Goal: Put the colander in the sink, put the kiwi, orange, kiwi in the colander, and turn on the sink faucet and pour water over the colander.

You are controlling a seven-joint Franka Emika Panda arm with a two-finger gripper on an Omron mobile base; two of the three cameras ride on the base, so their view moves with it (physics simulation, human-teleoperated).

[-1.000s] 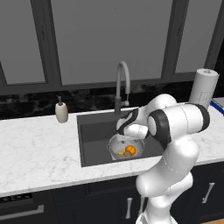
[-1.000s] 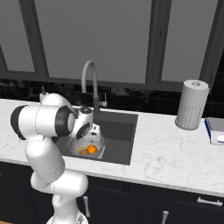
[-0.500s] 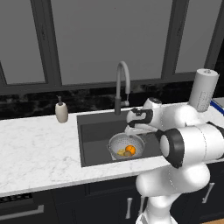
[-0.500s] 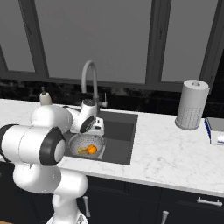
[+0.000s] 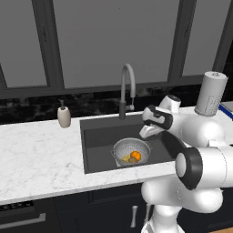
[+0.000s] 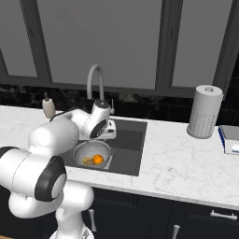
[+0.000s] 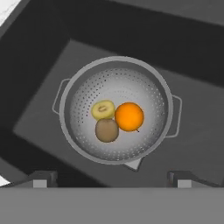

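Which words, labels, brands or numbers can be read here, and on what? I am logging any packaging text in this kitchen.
None can be read.
The soap pump bottle shows no label.
The paper towel roll shows no print.
The blue-and-white item at the counter's far right is cut off, with no lettering visible.

No readable text, label, brand, number or sign was found on any object in view.

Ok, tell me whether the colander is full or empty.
Partly filled: the colander in the sink holds the orange and two kiwis, touching at its bottom.
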